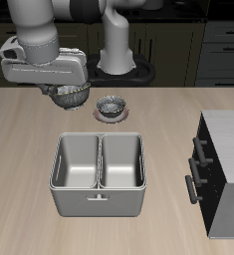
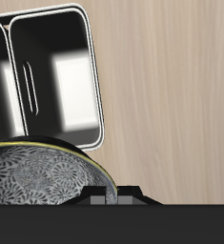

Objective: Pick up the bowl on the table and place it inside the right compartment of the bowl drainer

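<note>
Bowl (image 1: 73,95) held aloft under gripper (image 1: 74,98), behind bowl drainer (image 1: 98,174), above counter (image 1: 29,149). Jaws clamped on bowl rim; fingertips visible in wrist view. Look-alike bowl on saucer (image 1: 111,106) farther back, beside held bowl. Right compartment (image 1: 77,162) holds nothing. Cabinet (image 1: 220,169) cut off at frame edge.

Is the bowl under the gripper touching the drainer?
Apart. The exterior view shows bare table between the bowl and the back rim of the drainer.
</note>
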### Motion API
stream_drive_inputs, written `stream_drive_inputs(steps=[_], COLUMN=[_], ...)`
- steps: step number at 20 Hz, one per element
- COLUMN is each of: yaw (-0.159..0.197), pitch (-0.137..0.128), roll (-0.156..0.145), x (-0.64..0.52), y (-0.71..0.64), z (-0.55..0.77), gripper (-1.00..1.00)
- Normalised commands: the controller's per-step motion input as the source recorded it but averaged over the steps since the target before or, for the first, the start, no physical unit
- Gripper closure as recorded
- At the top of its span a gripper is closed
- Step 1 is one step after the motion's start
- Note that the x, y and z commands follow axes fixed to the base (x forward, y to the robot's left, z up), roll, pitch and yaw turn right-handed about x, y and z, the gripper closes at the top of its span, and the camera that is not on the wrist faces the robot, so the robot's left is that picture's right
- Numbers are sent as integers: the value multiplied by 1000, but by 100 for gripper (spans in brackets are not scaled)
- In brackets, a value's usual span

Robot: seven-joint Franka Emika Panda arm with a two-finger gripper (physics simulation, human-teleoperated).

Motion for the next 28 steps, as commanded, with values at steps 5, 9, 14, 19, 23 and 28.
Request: stream_drive_inputs(steps=[5, 9, 14, 19, 23, 28], yaw=[-1, 17, -9, -10, 0, 12], pitch=[6, -6, -10, -2, 8, 6], roll=[14, 3, -26, -25, -22, -24], x=[130, 74, 224, 197, 213, 173], y=[265, 121, -3, -22, 18, 53], z=[44, 20, 68, 52, 12, -2], gripper=[100, 100, 100, 100, 100, 100])
